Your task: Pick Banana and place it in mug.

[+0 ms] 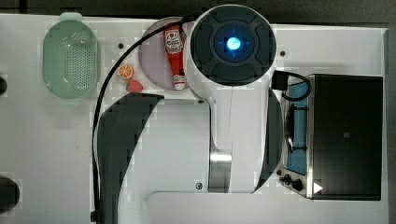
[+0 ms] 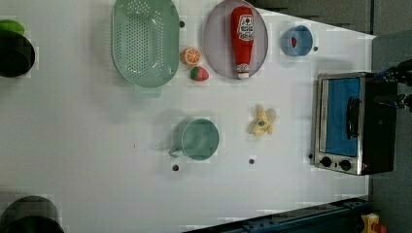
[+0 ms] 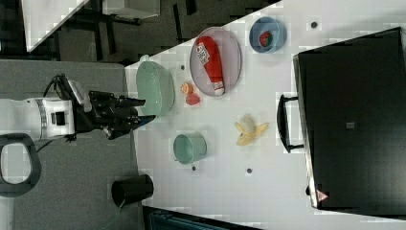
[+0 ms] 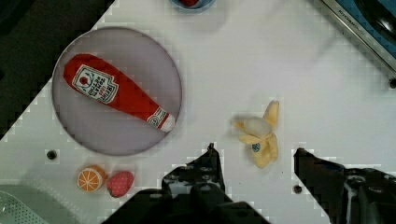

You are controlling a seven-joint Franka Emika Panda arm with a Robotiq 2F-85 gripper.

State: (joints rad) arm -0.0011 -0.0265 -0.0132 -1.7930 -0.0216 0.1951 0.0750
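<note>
While nothing is gripped yet, the task stands at its very start:

Banana: the banana (image 2: 263, 122) lies flat on the white table (image 2: 97, 145), peel splayed open, untouched; in the left view it sits between the mug and the toaster oven (image 2: 347, 124), apart from both.

Mug: the mug (image 2: 199, 139) stands upright and looks empty, to the left view's left of the banana, near it but not touching.

Hand: the gripper (image 4: 254, 156) hangs above the table with its 2 fingers spread apart and nothing between them; in the wrist view the banana shows in the gap beyond the fingertips, well below them by my reading.

Arm: in the right view the gripper (image 3: 136, 111) is high off the table, pointing at it.

Done: 0 of 2 steps, as far as I can judge; no pick, no placing.

Left: descend over the banana, close on it, lift, carry it across to the mug, release inside.

Bystanders: the ketchup bottle (image 2: 242, 39) on its plate (image 2: 216, 43), the orange slice (image 2: 190, 56), the strawberry (image 2: 198, 74), the colander (image 2: 143, 41) and the blue cup (image 2: 296, 40) all lie away from the likely path.
</note>
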